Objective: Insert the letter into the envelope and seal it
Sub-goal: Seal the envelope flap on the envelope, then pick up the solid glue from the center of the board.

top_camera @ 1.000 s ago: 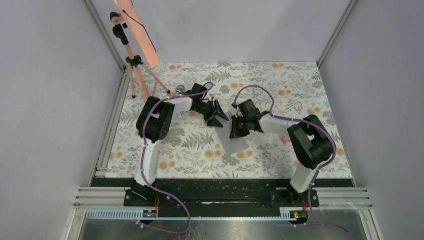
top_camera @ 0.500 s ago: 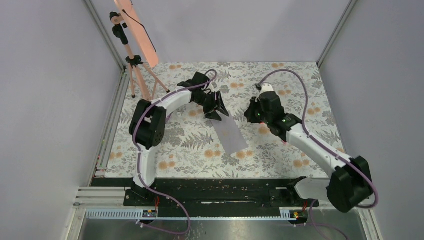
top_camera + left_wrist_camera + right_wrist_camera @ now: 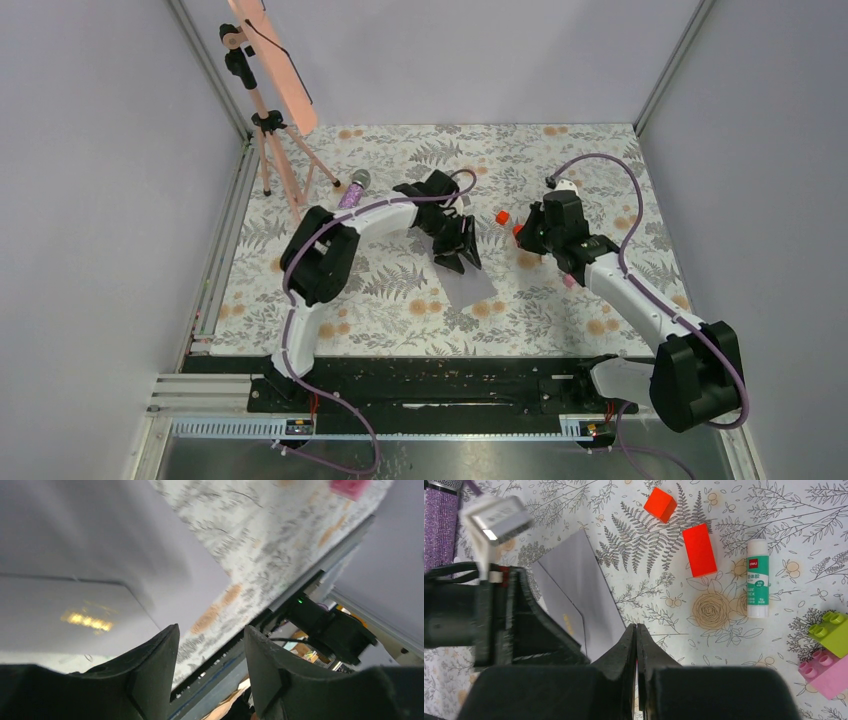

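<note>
Left gripper (image 3: 462,252): black fingers (image 3: 155,672) stood apart with nothing between them, over the far left end of the flat grey-lilac paper envelope (image 3: 584,580). Whether they touched it could not be told.

Right gripper (image 3: 636,630): fingers pressed together, holding nothing, just right of the envelope.

Envelope: lay slantwise near the middle of the floral-patterned table (image 3: 400,290), with a small gold mark on its face.

Right of the envelope: small red cube (image 3: 660,504), red oblong block (image 3: 699,550) and white glue stick with green label (image 3: 757,577). Further right sat a lime-green toy brick (image 3: 834,632) touching a pink toy brick (image 3: 821,672).

Far left: purple glittered microphone (image 3: 352,190), near a pink tripod (image 3: 272,150).
</note>
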Robot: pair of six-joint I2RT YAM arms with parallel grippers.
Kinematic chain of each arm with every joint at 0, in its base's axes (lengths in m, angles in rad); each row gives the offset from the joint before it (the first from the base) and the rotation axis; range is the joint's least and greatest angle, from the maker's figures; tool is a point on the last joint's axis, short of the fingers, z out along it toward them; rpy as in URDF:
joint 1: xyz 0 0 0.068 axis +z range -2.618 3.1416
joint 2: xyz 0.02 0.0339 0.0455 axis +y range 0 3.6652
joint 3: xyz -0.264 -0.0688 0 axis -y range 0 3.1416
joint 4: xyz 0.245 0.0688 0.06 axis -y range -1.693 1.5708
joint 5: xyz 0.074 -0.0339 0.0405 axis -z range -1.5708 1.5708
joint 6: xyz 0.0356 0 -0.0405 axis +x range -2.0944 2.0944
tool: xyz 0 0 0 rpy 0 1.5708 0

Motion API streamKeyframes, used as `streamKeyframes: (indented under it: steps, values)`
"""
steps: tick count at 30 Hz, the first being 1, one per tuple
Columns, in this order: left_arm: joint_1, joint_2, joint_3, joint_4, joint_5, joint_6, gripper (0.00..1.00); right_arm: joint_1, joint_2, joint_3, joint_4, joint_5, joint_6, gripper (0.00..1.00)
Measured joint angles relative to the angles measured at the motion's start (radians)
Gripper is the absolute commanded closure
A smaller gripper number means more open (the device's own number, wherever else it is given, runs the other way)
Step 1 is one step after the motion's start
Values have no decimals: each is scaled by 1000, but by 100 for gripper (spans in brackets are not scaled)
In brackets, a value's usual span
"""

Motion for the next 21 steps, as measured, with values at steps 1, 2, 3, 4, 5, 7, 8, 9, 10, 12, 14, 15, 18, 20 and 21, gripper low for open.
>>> streamKeyframes:
  steps: [1,2,3,4,5,7,8,9,10,12,14,15,18,20,21]
  values:
    - [-3,15,0,4,-10,-1,48,0,0,0,0,-3,3,100]
    - [-5,34,0,8,-21,-2,48,-2,0,0,0,-5,4,100]
    - [-3,59,1,12,-37,-2,48,-2,0,0,0,-6,5,100]
    - [0,80,2,12,-46,-2,49,-5,0,0,-1,-11,6,100]
    - [4,100,8,7,-26,-11,49,-6,1,0,-1,-12,6,100]
    - [11,106,24,-8,-19,-12,48,-13,5,1,-13,-11,4,92]
    - [13,106,32,-15,-29,-6,48,-17,11,5,-28,-9,2,83]
    - [13,106,38,-23,-36,3,48,-21,20,10,-39,-5,1,73]
    - [13,106,44,-33,-40,11,48,-30,38,24,-60,0,-6,64]
    - [13,102,61,-62,-51,34,48,-52,94,70,-102,10,-17,54]
    - [13,86,76,-95,-60,56,48,-72,156,117,-130,31,-28,53]
    - [13,71,81,-108,-62,68,48,-81,187,138,-143,42,-36,52]
    - [13,-3,91,-136,-68,92,48,-109,264,177,-175,78,-60,52]
    - [17,-64,94,-144,-68,102,48,-130,297,183,-191,89,-78,52]
    - [19,-93,95,-145,-68,106,48,-137,309,185,-198,91,-87,51]
